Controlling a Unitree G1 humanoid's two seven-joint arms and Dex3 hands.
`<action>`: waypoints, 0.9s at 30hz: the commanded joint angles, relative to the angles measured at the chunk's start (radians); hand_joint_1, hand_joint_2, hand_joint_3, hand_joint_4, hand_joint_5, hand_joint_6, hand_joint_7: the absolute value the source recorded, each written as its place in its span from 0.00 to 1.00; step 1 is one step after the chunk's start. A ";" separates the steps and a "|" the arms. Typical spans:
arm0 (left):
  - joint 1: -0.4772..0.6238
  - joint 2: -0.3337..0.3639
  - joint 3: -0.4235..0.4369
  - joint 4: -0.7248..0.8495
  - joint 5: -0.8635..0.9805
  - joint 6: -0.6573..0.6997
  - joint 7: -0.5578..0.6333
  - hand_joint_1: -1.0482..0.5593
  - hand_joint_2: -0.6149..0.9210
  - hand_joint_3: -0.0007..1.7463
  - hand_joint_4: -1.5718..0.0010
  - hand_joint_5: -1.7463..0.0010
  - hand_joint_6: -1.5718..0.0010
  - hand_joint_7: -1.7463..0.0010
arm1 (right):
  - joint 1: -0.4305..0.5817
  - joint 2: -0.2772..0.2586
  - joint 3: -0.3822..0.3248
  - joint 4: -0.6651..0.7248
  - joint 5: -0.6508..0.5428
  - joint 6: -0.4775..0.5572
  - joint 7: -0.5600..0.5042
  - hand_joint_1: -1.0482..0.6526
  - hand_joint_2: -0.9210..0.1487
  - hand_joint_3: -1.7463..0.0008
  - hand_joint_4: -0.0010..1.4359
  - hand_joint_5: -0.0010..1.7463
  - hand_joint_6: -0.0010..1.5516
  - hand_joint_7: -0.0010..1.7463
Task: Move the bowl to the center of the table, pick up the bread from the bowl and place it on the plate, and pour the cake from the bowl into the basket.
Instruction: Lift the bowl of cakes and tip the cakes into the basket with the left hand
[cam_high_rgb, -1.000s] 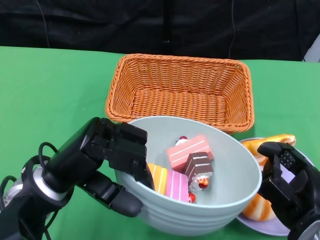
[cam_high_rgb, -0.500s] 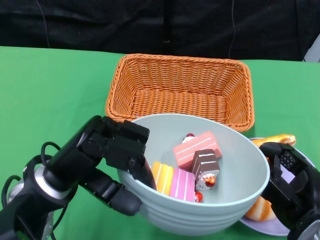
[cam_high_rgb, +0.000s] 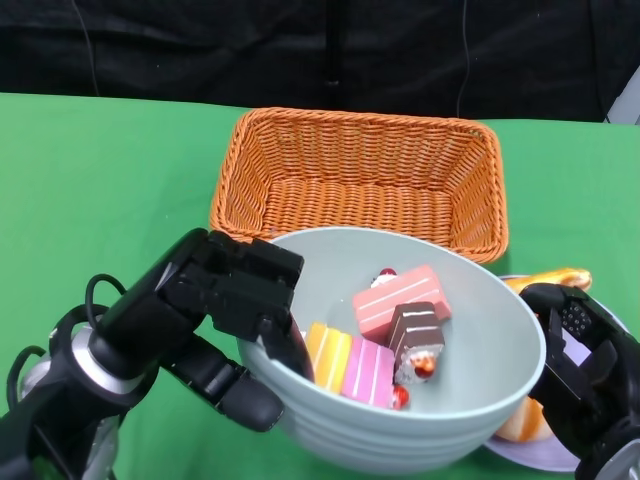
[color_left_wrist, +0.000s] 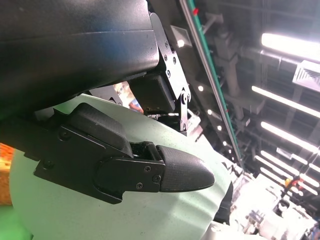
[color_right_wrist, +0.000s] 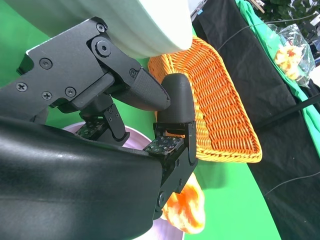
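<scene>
A: How far along does the job look?

B: Fairly far, I'd judge. The bread (cam_high_rgb: 545, 285) lies on the plate (cam_high_rgb: 520, 452), beside and partly under the right hand (cam_high_rgb: 580, 375), so that step seems done. The pouring is what's left: the cake pieces (cam_high_rgb: 385, 330) are all inside the bowl (cam_high_rgb: 470, 400), and the basket (cam_high_rgb: 360, 180) just beyond both hands has nothing visible in it.

A: And the bowl itself?

B: Between the two hands, close in front of the basket's near wall. Whether it is lifted off the table (cam_high_rgb: 90, 170) I can't tell.

A: What is the left hand (cam_high_rgb: 225, 325) doing?

B: It's clamped on the bowl's near-left rim: fingers over the lip and inside beside the cakes, thumb against the outer wall. The left wrist view shows a finger lying flat on the pale green shell.

A: The right one?

B: Fingers closed and loosely curved, sitting by the bowl's right wall, over the plate. It holds nothing I can see; contact with the bowl is unclear.
</scene>
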 joint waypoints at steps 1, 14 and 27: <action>-0.053 -0.056 0.019 0.070 -0.021 -0.075 0.000 0.24 1.00 0.23 0.40 0.01 0.37 0.40 | -0.013 0.007 -0.012 -0.006 0.013 0.008 -0.014 0.57 0.24 0.32 0.57 1.00 0.39 0.99; -0.040 -0.080 0.010 0.061 -0.163 -0.043 -0.125 0.27 1.00 0.26 0.41 0.00 0.38 0.41 | -0.014 0.007 -0.009 -0.009 0.013 0.011 -0.020 0.57 0.24 0.32 0.57 1.00 0.39 0.99; -0.033 -0.093 0.042 0.055 -0.153 -0.036 -0.158 0.25 1.00 0.27 0.41 0.00 0.37 0.43 | -0.019 0.004 -0.014 -0.002 0.008 0.011 -0.021 0.56 0.24 0.33 0.57 1.00 0.39 1.00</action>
